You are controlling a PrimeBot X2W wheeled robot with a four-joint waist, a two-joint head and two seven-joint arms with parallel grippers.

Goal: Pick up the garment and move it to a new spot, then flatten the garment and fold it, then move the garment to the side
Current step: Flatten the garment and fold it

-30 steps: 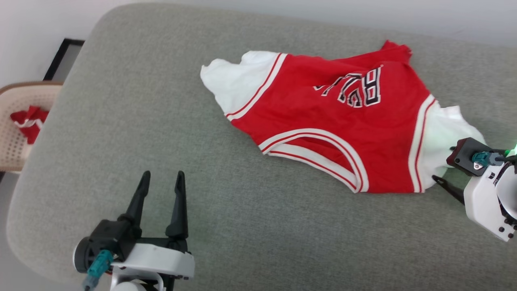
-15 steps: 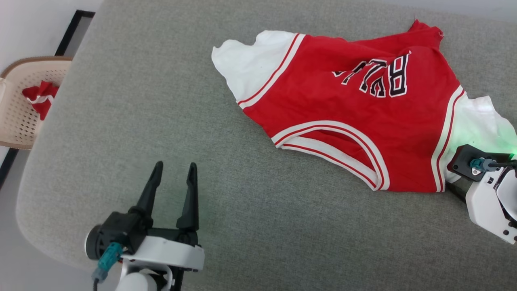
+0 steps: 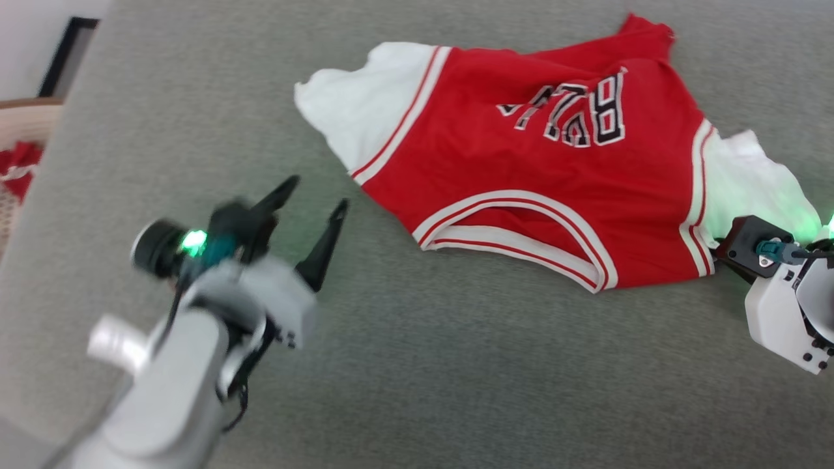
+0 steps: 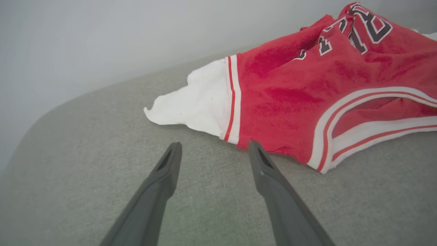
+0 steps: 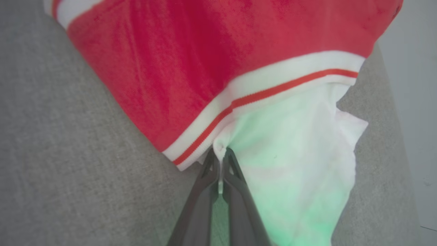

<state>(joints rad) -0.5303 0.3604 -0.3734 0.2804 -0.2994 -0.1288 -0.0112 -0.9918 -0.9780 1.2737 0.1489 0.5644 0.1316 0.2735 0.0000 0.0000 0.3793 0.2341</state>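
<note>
Seems domestic: broad grey upholstered cushion [image 3: 456, 384], beige perforated laundry basket [image 3: 26, 112] holding red cloth [image 3: 16, 170] by its left edge.

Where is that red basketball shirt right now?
In the head view the red-and-white soft jersey shirt lies on the grey fabric cushion, upper right, its white panel pinched by the right hand.

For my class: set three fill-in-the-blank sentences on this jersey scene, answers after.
The red soft-fabric jersey with white panels lies on a ____ fabric cushion.
The jaws of the right gripper are ____ on that jersey.
The jaws of the left gripper stand ____, holding nothing.
Missing words: grey, shut, open.
</note>
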